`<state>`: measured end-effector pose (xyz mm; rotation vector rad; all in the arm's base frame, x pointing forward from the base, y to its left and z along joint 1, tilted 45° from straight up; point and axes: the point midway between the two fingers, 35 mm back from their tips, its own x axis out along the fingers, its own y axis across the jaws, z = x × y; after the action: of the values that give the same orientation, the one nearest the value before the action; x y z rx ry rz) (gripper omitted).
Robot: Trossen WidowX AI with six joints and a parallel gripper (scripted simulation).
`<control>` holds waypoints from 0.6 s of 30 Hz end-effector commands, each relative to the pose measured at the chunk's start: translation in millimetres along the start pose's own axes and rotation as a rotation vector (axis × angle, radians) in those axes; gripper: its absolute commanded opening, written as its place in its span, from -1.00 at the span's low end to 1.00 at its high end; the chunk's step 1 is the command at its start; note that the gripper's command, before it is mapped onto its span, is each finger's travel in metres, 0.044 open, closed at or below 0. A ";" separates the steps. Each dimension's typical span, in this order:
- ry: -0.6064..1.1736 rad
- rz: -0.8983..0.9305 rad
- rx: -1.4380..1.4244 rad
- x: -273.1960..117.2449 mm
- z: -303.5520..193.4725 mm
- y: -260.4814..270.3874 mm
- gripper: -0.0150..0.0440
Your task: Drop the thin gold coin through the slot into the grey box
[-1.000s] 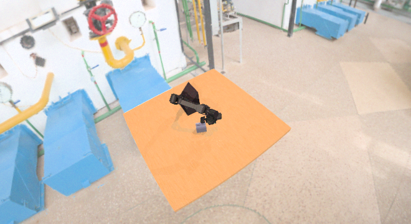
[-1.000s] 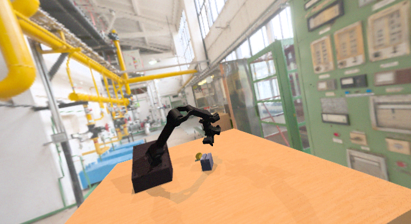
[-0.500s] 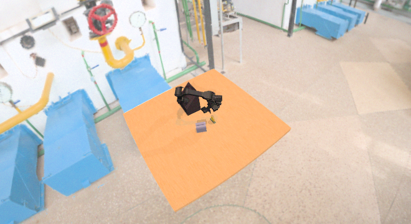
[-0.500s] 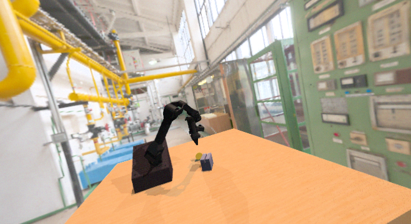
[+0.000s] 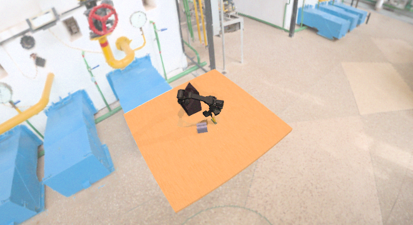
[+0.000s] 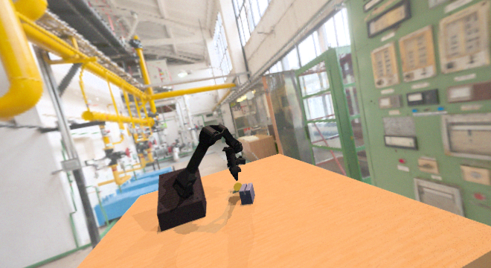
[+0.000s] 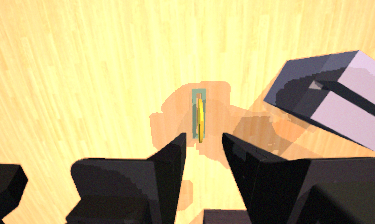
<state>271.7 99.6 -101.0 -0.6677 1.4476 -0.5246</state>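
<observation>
A gold coin (image 5: 214,119) (image 6: 237,186) (image 7: 201,119) stands on its edge in the dark-green holder (image 7: 199,91). In the wrist view it is seen nearly edge-on, leaning slightly. My gripper (image 6: 236,179) (image 7: 204,137) is partly open and empty, its two fingers apart. It hangs above the coin, and the coin shows ahead of the gap between the fingertips. The grey box (image 5: 202,128) (image 6: 247,194) (image 7: 350,109) stands close beside the holder, to its right in the wrist view. Its narrow dark slot (image 7: 355,97) shows in the lid.
The arm's dark base block (image 5: 191,104) (image 6: 181,207) stands on the orange table (image 5: 238,142) (image 6: 320,214). The box rises higher than the holder. Shadows of the arm fall around the holder and the box.
</observation>
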 end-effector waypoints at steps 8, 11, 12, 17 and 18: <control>0.003 -0.006 -0.009 19.1 -0.8 0.5 0.05; 0.003 -0.006 -0.009 24.0 -0.6 0.5 0.05; 0.003 -0.007 -0.009 25.6 -0.5 0.5 0.05; 0.003 -0.007 -0.009 33.7 -0.4 0.5 0.05; 0.003 -0.007 -0.009 35.3 -0.4 0.5 0.05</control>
<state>275.8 80.9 -121.7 -0.6669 1.4453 -0.5235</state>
